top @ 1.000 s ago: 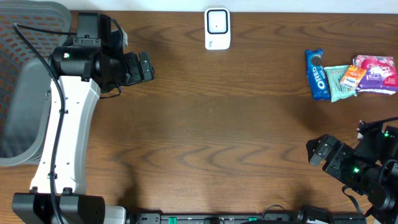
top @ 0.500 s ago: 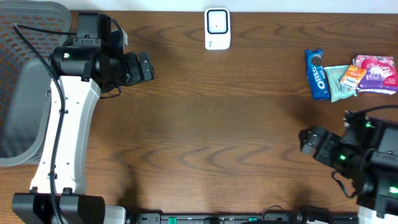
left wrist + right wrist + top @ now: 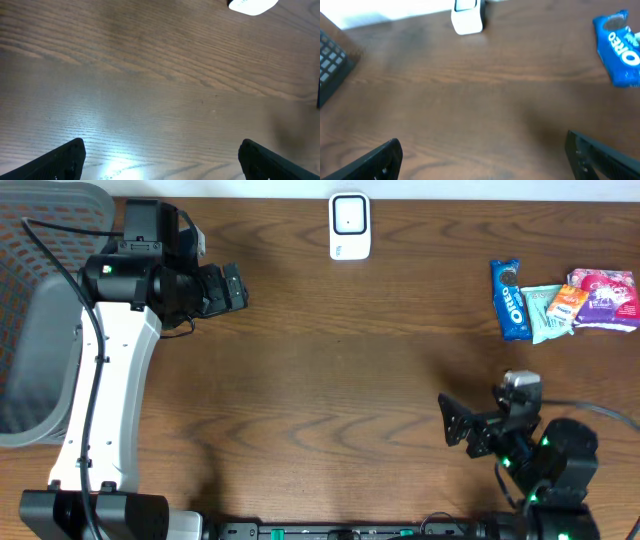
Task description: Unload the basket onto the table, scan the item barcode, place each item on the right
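Note:
A blue Oreo pack lies at the right of the wooden table beside a green packet and a purple-pink bag. The white barcode scanner stands at the middle of the far edge. My right gripper is open and empty over bare wood near the front right, well short of the snacks. Its wrist view shows the Oreo pack at upper right and the scanner at the top. My left gripper hangs open and empty at the far left, with the scanner at the top edge of its view.
A grey mesh basket sits on the table's left side, behind the left arm's white column. A small orange packet lies among the snacks. A dark gridded object shows at the left of the right wrist view.
The right arm has swung from the table's right edge leftwards, its open gripper now further in over the wood. The left arm has not moved.

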### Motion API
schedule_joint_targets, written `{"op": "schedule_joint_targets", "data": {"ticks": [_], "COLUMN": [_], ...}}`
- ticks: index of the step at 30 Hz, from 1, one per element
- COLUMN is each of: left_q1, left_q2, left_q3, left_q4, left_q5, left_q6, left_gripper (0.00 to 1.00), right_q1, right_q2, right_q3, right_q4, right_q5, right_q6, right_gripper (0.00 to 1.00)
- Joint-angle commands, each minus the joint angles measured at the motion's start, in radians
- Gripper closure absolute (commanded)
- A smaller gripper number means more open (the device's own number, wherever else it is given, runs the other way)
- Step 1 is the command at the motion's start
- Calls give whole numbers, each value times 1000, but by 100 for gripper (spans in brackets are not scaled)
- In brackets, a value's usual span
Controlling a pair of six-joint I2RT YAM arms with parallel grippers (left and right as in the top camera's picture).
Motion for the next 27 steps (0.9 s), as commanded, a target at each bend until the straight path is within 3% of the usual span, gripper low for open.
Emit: {"op": "schedule_joint_targets", "data": {"ticks": [1, 7, 12, 19, 27], "left_q1": [2, 2, 2, 2, 2], "left_q2": [2, 2, 2, 2, 2], "left_q3": [-3, -3, -3, -3, -3], "left_q4": [0, 0, 0, 0, 0], "left_q5": [-10, -10, -10, -10, -10], "left_q6": [13, 13, 13, 13, 13], "left_gripper": [2, 2, 2, 2, 2], "right_q1": [24, 90, 131, 117, 115], "right_q2": [-107, -266, -353, -397, -397], "right_q3": [-92, -251, -317, -372, -456], "right_q4": [65, 243, 285, 319, 521], "right_q5": [-15, 20, 112, 168, 233], "right_q6": [-21, -21, -9, -10, -9], "right_gripper": [1, 1, 1, 1, 1]}}
